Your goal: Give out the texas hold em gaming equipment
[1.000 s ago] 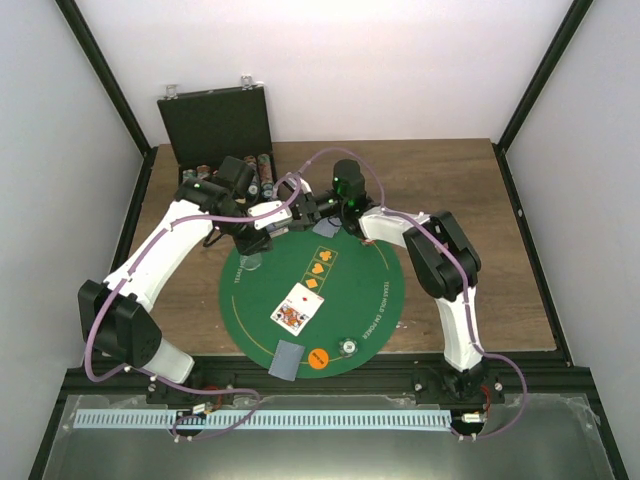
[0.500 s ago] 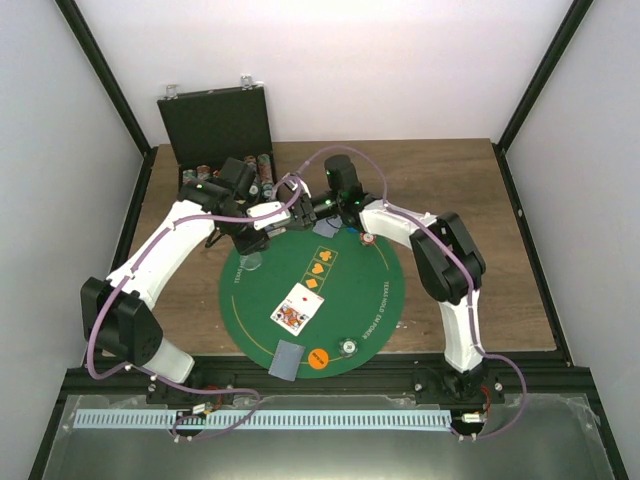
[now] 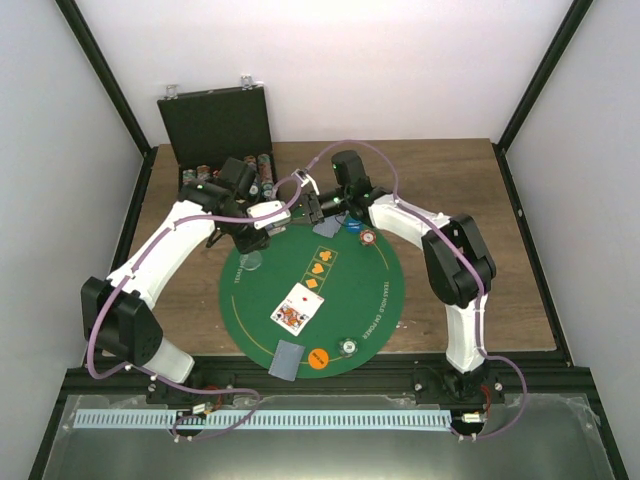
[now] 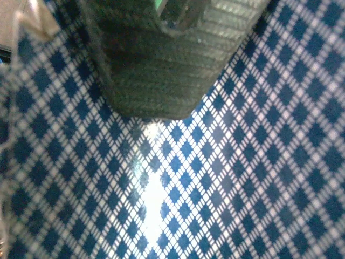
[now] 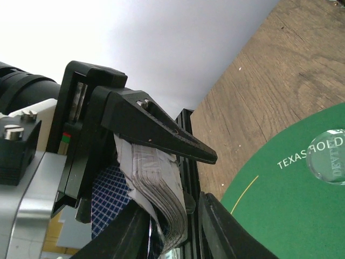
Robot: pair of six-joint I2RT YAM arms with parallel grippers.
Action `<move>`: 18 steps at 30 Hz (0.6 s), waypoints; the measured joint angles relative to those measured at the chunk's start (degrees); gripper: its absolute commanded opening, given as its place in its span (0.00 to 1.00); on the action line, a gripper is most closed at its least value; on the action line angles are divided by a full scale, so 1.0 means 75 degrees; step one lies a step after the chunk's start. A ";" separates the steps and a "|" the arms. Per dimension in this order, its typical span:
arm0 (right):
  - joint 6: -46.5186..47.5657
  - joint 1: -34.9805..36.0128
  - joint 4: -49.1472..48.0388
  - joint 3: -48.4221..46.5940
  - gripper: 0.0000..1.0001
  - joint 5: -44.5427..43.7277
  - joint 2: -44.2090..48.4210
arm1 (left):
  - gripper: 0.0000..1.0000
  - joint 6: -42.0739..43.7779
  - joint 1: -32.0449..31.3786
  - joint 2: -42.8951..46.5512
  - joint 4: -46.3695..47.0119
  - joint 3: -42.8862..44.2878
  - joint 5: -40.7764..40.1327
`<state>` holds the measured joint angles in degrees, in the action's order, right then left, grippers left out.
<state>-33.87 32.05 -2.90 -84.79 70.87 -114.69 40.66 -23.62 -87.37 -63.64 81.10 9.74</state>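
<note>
My left gripper is shut on a deck of playing cards above the mat's far left rim; the top card's blue-diamond back fills the left wrist view. The right gripper has come up to it, and its jaws stand narrowly open around the deck's lower edge, with a gap on one side. On the green mat lie a face-down card, a face-up card and another face-down card. There are also an orange disc, a silvery disc, a red-and-white disc, a blue disc and a clear disc.
The black hinged case stands open at the back left, with rows of discs in its tray right behind the left gripper. Bare wooden table lies to the right of the mat. Black frame posts border the table.
The right gripper has shifted slightly right and back beside the deck held by the left gripper, and its jaws have narrowed around the deck's edge. The left arm has stayed put.
</note>
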 measured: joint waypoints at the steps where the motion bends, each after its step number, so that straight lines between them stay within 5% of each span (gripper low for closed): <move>1: 0.0070 0.0000 0.0140 -0.0035 0.24 -0.0006 0.0000 | 0.40 0.0000 0.0000 0.0000 0.0006 -0.0017 -0.0006; 18: 0.0976 -0.0137 0.1539 -0.0306 0.22 -0.0300 0.0143 | 0.40 0.0003 0.0050 0.0000 0.0038 -0.0096 -0.0032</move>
<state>-26.55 31.03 8.64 -87.09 68.62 -113.62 40.69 -23.24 -87.37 -63.35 80.38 9.50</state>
